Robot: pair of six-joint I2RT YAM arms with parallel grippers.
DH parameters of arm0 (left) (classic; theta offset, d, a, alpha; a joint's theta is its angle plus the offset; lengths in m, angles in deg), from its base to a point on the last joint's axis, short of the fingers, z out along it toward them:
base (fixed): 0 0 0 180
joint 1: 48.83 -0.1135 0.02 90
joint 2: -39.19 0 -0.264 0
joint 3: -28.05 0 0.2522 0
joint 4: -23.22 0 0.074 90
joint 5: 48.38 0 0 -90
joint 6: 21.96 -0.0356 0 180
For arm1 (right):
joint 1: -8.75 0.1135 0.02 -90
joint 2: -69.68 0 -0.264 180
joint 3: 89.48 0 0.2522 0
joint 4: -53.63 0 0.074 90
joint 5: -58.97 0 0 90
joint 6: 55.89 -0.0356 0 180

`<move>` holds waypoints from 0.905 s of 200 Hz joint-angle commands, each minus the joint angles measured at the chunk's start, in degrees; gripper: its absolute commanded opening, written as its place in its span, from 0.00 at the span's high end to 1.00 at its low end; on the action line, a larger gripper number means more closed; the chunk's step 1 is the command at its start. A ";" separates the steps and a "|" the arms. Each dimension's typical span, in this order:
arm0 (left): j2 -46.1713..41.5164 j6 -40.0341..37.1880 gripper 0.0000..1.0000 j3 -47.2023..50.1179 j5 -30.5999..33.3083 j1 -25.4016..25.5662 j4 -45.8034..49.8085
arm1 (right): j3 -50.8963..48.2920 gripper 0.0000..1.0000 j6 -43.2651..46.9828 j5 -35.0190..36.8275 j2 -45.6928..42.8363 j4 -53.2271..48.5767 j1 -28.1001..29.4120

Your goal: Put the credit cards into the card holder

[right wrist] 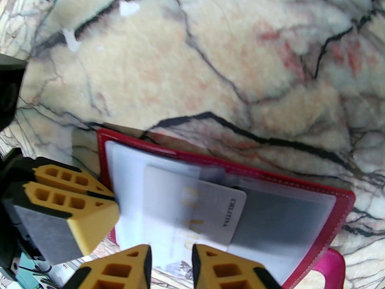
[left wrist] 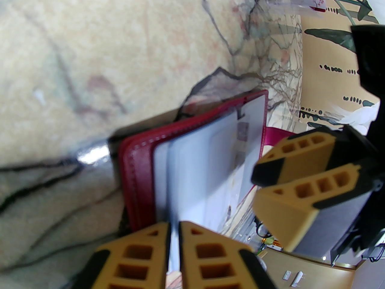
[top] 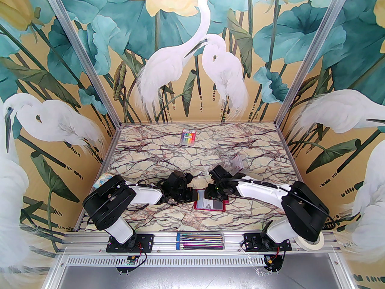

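card holder (top: 210, 206) lies open on the bench (top: 168, 158), near the front edge, between the two arms. left end effector (left wrist: 174, 226) is clenched on a clear sleeve (left wrist: 204, 167), holding it raised. right end effector (right wrist: 171, 251) is released, fingers parted about the near end of a grey card (right wrist: 210, 212) lying partway under a sleeve.

A lab test booth: aluminium frame (top: 80, 50), printed heron backdrop walls (top: 192, 56), marble-patterned table (top: 150, 158).
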 commanded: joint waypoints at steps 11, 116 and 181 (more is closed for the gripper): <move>1.81 -1.35 0.86 0.29 1.51 0.37 2.59 | 1.62 0.67 -0.26 5.11 -0.12 -4.27 0.22; 2.10 -1.33 0.87 0.25 1.65 0.37 2.60 | 1.02 0.67 -0.44 3.00 4.26 -1.47 0.23; 2.18 -1.34 0.86 0.21 1.51 0.37 2.41 | 1.44 0.70 -0.49 2.33 4.06 -1.16 0.77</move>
